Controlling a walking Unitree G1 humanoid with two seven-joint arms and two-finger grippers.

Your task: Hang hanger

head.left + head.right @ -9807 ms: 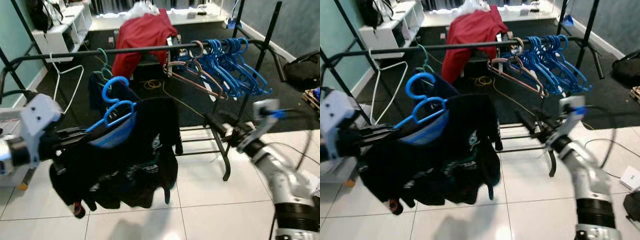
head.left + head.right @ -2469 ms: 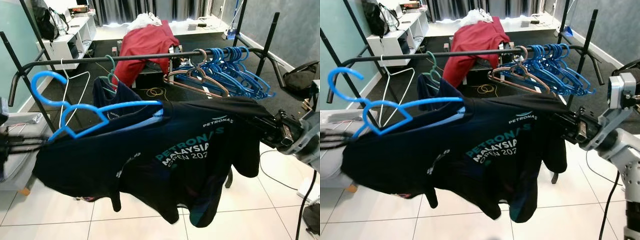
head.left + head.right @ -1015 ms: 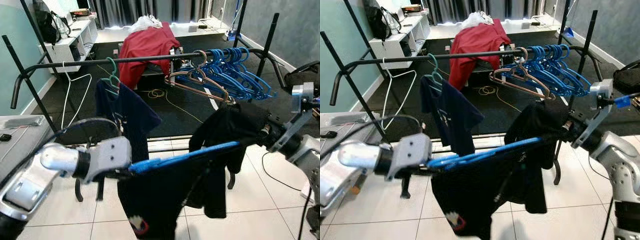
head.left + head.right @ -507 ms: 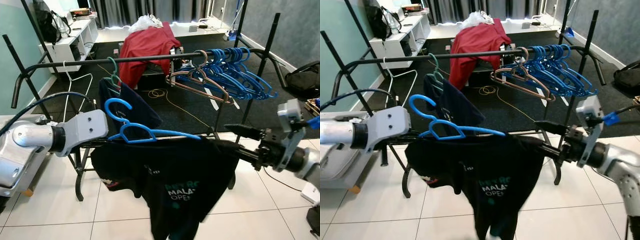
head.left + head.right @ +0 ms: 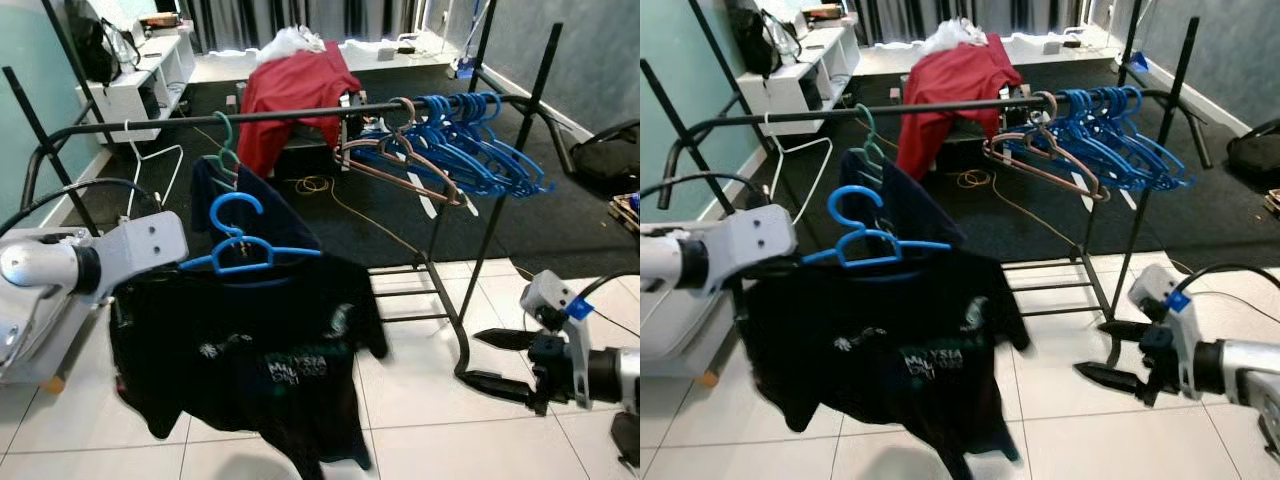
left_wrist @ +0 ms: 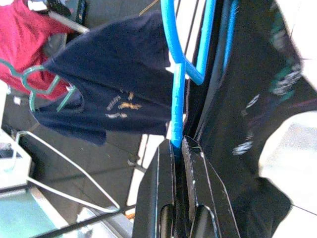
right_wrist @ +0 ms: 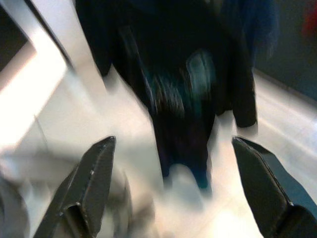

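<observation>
A blue plastic hanger [image 5: 243,252] carries a black printed T-shirt [image 5: 250,360] that droops below it. My left gripper [image 6: 177,141] is shut on one end of the hanger's arm, in front of the black clothes rail [image 5: 300,112], with the hook [image 5: 232,210] below the bar and apart from it. My right gripper [image 5: 478,358] is open, low over the white tiles to the right, apart from the shirt; its wrist view looks across at the shirt [image 7: 188,84].
On the rail hang a navy shirt on a green hanger [image 5: 222,180], a white wire hanger [image 5: 140,170], brown hangers [image 5: 400,160] and several blue hangers [image 5: 480,140]. A red garment [image 5: 290,85] lies behind. The rack's leg [image 5: 450,310] stands by my right gripper.
My right gripper has drawn away from the shirt and dropped lower to the right. The shirt, spread sideways before, now hangs down from the hanger, which has shifted slightly left.
</observation>
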